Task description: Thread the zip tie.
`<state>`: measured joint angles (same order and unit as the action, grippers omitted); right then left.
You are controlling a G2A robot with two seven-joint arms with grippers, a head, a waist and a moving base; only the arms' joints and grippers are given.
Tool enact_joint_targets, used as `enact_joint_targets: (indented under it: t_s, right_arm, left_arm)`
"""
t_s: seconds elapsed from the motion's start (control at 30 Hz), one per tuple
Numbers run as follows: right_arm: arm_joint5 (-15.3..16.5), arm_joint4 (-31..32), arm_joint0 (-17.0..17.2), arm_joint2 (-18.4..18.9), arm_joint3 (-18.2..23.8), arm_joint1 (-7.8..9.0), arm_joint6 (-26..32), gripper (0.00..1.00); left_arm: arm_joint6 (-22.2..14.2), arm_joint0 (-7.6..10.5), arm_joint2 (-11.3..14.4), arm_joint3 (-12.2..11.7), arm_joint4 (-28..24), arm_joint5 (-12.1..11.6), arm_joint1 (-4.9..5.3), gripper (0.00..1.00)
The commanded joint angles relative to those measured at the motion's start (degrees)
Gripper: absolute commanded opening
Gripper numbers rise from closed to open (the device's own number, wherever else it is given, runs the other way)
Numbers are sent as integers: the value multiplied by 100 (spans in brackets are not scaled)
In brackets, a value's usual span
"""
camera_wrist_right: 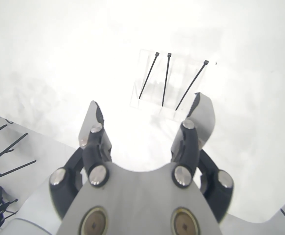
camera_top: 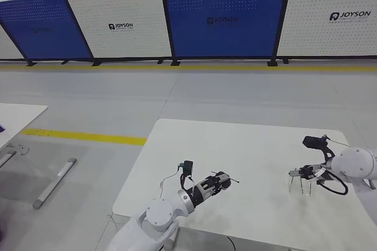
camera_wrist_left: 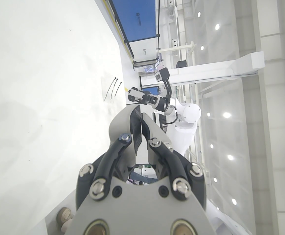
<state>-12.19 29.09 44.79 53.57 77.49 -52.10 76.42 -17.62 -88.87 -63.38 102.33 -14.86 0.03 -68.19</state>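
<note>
On the table, largest thing first:

1. The white table (camera_top: 251, 144) carries everything you need. Its near edge is cut off by the top view's frame.
2. Your left gripper (camera_wrist_left: 140, 113) sits above the table's near-left part, turned on its side. Its two pads are pressed together with no gap you can see between them.
3. Your right gripper (camera_wrist_right: 148, 112) hangs over the table's right part, well apart from the left one. Its jaws are spread wide and hold nothing. One fingertip (camera_wrist_right: 202, 106) is just beside the nearest tie's tail end.
4. The clear holder (camera_wrist_right: 179, 74) stands on the table just ahead of the right gripper. It is see-through and hard to make out: you get only faint outlines of its edges.
5. Beyond the table's edge, a heap of black ties (camera_wrist_right: 3, 152) shows in the right wrist view. The frame cuts it off, and what it rests on is unclear.
6. The three zip ties (camera_wrist_right: 166, 79) lie side by side on the holder. Their square heads point away from the right gripper and their tails towards it.
7. The held zip tie (camera_top: 234, 180) shows in the top view as a thin dark line sticking out past the left gripper's tip. The pinched part is hidden between the pads.
</note>
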Motion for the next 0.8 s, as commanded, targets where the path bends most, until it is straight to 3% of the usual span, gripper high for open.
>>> enact_joint_targets:
  t_s: [0.0,0.77]
  right_arm:
    - [4,6,-42,-46,-91,-22,28,45]
    - [-89,95,-481,-524,-1001,-315,108,35]
  left_arm:
    - [0,0,0,0,0,0,0,0]
    - [0,0,0,0,0,0,0,0]
